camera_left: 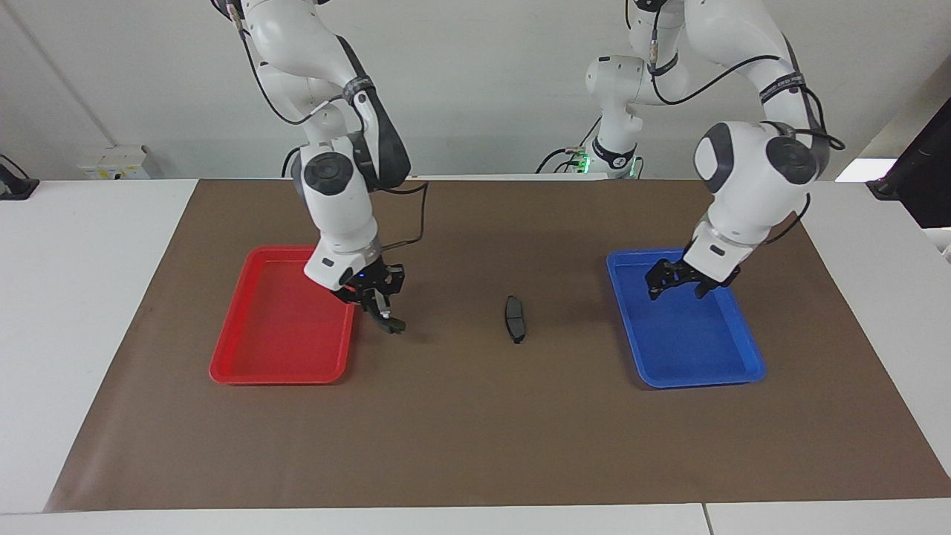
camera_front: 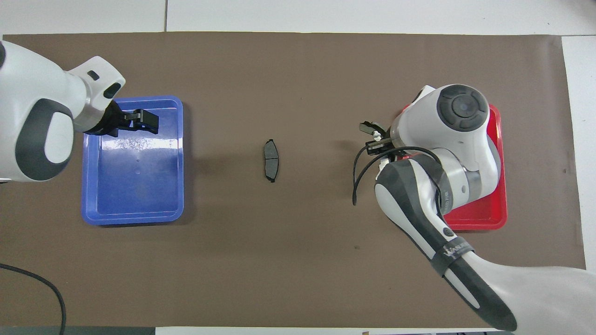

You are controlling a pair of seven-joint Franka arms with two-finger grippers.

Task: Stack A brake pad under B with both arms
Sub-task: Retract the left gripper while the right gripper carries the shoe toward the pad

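- The right arm's bulky wrist covers much of the red tray (camera_front: 497,214) in the overhead view, so most of that tray's floor is hidden there; the facing view shows the tray (camera_left: 260,357) open, with nothing to be made out on it.
- The curved brake shoe B (camera_left: 389,323) is small and dark, and only its tip with a light patch shows below the right jaws (camera_left: 379,312); in the overhead view B (camera_front: 370,128) pokes out from under the wrist.
- The left arm is cut off at the edge of the overhead view, so only its wrist and jaws show there.
- The A brake pad (camera_left: 514,318) lies flat on the brown mat (camera_left: 475,446) that covers the bench, between the two trays and well apart from both sets of jaws; from above, the pad (camera_front: 270,160) lies about midway between the trays.
- The right jaws are clamped on B, up in the air over the mat just beside the red tray's edge, on the side toward the A brake pad.
- The left jaws (camera_left: 674,281) stand apart and carry nothing; they hang over the blue tray (camera_left: 732,371), above the tray's end nearer the robots in the facing view.
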